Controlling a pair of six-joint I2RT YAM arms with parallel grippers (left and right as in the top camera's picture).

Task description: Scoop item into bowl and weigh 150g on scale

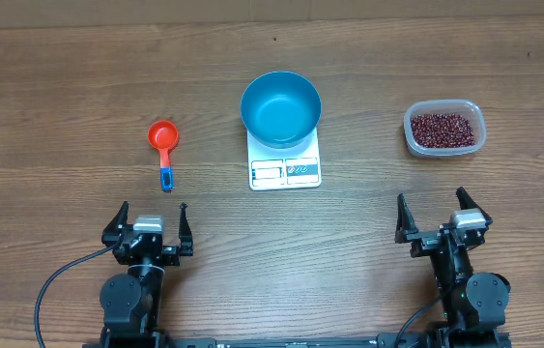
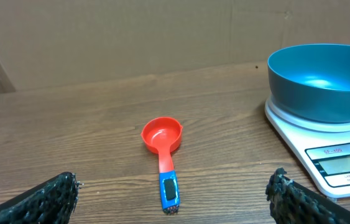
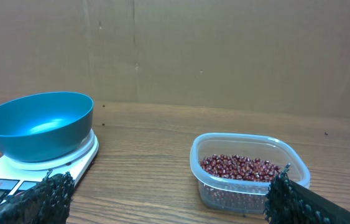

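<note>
The blue bowl (image 1: pixel 280 108) is seen sitting upright on the white scale (image 1: pixel 285 172) at mid-tabletop. The far part of the scale is covered by it, and the display windows are exposed along the near edge. The reading cannot be made out. The beans (image 1: pixel 443 127) are held in a clear plastic tub (image 1: pixel 444 154) on the right side of the wooden tabletop (image 1: pixel 59 87), well apart from the scale and bowl. A red scoop (image 1: pixel 163 141) with a blue handle end is laid flat on the left side, cup toward the far edge and handle pointed back at the left arm. The left end effector (image 1: pixel 153 207) is positioned near the front edge with its jaws spread fully wide and nothing gripped. The scoop is lined up just beyond it and is not touched. The right end effector (image 1: pixel 430 195) is likewise spread fully wide, and nothing is held. In the right wrist view the tub is seen ahead, between the fingertips and apart from them.
</note>
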